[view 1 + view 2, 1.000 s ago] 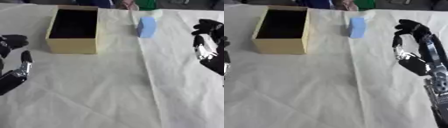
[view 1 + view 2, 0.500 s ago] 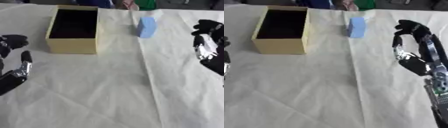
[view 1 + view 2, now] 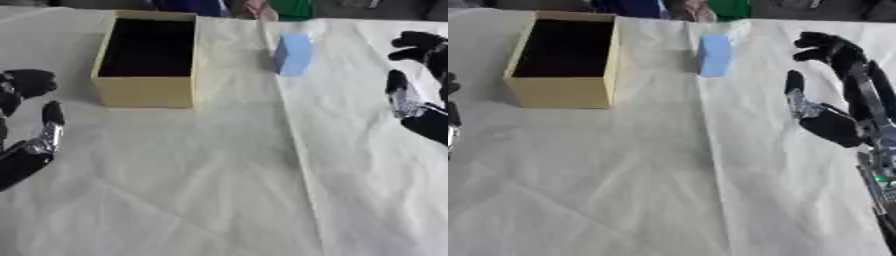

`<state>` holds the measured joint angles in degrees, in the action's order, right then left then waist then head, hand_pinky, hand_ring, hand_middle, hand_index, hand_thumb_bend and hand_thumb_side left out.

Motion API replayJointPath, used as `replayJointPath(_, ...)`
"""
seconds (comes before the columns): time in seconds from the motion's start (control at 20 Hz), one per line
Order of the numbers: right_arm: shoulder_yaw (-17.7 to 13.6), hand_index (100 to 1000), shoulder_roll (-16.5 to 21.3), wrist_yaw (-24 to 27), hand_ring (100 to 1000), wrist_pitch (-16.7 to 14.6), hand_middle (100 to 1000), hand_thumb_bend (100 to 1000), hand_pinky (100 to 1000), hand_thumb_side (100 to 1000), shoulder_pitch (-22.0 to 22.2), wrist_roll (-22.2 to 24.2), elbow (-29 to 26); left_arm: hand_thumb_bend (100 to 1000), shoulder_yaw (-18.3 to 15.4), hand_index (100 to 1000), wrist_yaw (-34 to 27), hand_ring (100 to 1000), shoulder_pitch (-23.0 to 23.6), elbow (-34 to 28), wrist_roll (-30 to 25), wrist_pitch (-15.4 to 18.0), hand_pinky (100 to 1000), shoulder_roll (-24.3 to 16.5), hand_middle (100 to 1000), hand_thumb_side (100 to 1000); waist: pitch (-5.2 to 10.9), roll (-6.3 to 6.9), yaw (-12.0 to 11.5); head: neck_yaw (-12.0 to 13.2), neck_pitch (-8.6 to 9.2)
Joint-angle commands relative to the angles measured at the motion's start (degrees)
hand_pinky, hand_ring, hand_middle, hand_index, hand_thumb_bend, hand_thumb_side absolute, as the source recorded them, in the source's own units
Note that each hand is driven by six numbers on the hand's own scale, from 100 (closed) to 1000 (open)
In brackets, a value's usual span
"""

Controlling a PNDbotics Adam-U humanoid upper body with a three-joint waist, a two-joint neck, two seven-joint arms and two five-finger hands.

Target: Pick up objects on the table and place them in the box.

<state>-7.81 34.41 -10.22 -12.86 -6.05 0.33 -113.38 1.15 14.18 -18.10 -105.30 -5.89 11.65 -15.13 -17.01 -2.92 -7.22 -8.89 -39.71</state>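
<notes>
risk sits mostly with the blue block (image 3: 714,55), which stands upright on a narrow face near the far edge of the table (image 3: 649,200), just beside the long fold in the white cloth; a sideways brush from the right hand (image 3: 829,117) would likely tip it or push it toward the far edge, and a grasp taken too high could let it swing out on the way over. the right hand hangs over the right edge, well apart from the block, fingers spread and bent in a relaxed way, holding nothing. the left hand (image 3: 31,145) rests by the left edge, fingers likewise apart and empty. the box (image 3: 149,62) stands toward the far left corner, open side up and dark inside, its near wall tall enough to catch a low carry, so the block should clear the rim before release. between block and box lies a bare strip of cloth, and the whole near half of the table is open for moving, though the creases might snag something dragged
</notes>
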Motion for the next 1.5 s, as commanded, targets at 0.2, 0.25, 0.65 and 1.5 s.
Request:
replayJointPath(0.2,1.89,959,14.11,1.46,893,-3.61,899,100,931,201,-2.74,6.29,2.18,100,-0.18,720,0.13,754,-0.23,-0.64,-0.24,0.09,821,-1.32,728,252,1.28,-0.25,-0.23,-0.22,-0.19)
replayJointPath(0.25,2.47,963,16.09,2.18,897,-4.35,902,100,932,200,-3.86,7.85,3.35,100,-0.13,720,0.13,754,-0.24,-0.62,-0.30,0.10,821,-1.32,728,252,1.32,-0.32,-0.28,-0.33,-0.16)
replayJointPath(0.65,7.16,978,24.13,6.74,920,-6.07,918,100,928,198,-15.23,19.49,16.51,100,0.33,720,0.05,754,-0.24,-0.56,-0.75,0.27,821,-1.51,728,252,1.54,-0.64,-1.16,-0.88,-0.10)
replayJointPath(1.5,12.29,979,15.39,-6.27,926,-7.70,921,100,917,205,-34.03,23.43,40.69,100,1.18,720,0.01,754,-0.38,-0.30,-1.67,0.52,821,-1.50,729,252,1.75,-1.24,-2.79,-2.06,-0.55)
